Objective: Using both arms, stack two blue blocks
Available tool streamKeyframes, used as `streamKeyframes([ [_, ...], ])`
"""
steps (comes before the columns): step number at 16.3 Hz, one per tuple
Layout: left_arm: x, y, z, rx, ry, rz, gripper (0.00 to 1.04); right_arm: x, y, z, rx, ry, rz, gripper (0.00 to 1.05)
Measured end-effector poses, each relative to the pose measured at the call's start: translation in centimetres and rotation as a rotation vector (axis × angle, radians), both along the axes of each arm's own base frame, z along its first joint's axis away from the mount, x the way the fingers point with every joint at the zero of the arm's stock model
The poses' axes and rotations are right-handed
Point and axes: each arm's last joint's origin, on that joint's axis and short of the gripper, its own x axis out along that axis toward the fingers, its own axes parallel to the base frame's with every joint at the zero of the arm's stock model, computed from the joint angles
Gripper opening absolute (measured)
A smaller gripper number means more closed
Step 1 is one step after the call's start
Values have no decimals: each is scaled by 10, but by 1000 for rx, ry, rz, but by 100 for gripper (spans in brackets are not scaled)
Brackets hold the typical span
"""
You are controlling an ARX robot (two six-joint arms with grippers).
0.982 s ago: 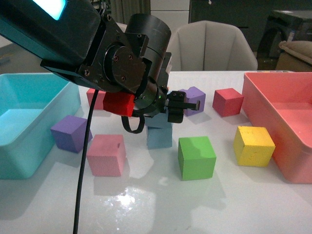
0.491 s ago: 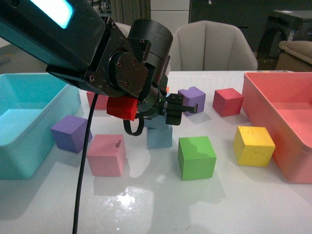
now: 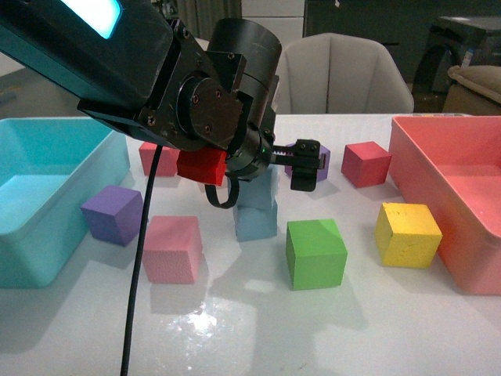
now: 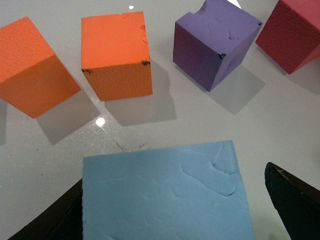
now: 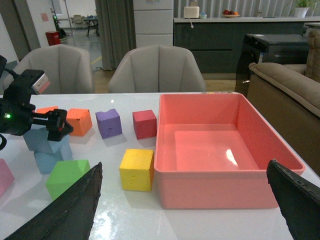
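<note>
Two blue blocks stand stacked mid-table: the lower one (image 3: 256, 223) on the white top, the upper one (image 3: 264, 193) resting on it, partly hidden by my left arm. The right wrist view shows the same stack, upper block (image 5: 44, 140) over lower block (image 5: 49, 161). My left gripper (image 3: 307, 163) is open just above the stack. In the left wrist view the upper block's top (image 4: 165, 192) fills the space between the left gripper's (image 4: 172, 180) black fingers (image 4: 295, 200), not touching them. My right gripper (image 5: 184, 164) hangs open and empty near the pink bin, far from the stack.
A turquoise bin (image 3: 47, 196) stands left, a pink bin (image 3: 454, 188) right. Around the stack lie a green cube (image 3: 315, 252), yellow cube (image 3: 407, 233), pink cube (image 3: 171, 249), purple cubes (image 3: 113, 213), red cubes (image 3: 365, 163) and orange cubes (image 4: 117, 55).
My left arm has lifted a little and its gripper has opened wider, still at the stack. The upper blue block stays on the lower one.
</note>
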Motion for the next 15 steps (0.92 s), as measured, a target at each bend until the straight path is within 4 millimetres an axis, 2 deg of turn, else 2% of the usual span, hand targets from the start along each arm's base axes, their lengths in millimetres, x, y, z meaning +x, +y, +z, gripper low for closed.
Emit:
streamKeyframes([
  [2, -8, 4, 17, -38, -41, -20, 98, 0, 0, 0, 0, 0, 0, 98],
  [3, -15, 7, 36, -75, -96, -33, 98, 0, 0, 0, 0, 0, 0, 98],
  [5, -39, 18, 75, -151, -208, -67, 98, 0, 0, 0, 0, 0, 0, 98],
  [9, -97, 46, 117, -211, -351, -102, 98, 0, 0, 0, 0, 0, 0, 98],
  [10, -118, 58, 129, -217, -404, -113, 98, 0, 0, 0, 0, 0, 0, 98],
  [13, -160, 82, 150, -204, -520, -119, 97, 0, 0, 0, 0, 0, 0, 98],
  [15, -183, 106, 146, -143, -616, 115, 80, 0, 0, 0, 0, 0, 0, 98],
])
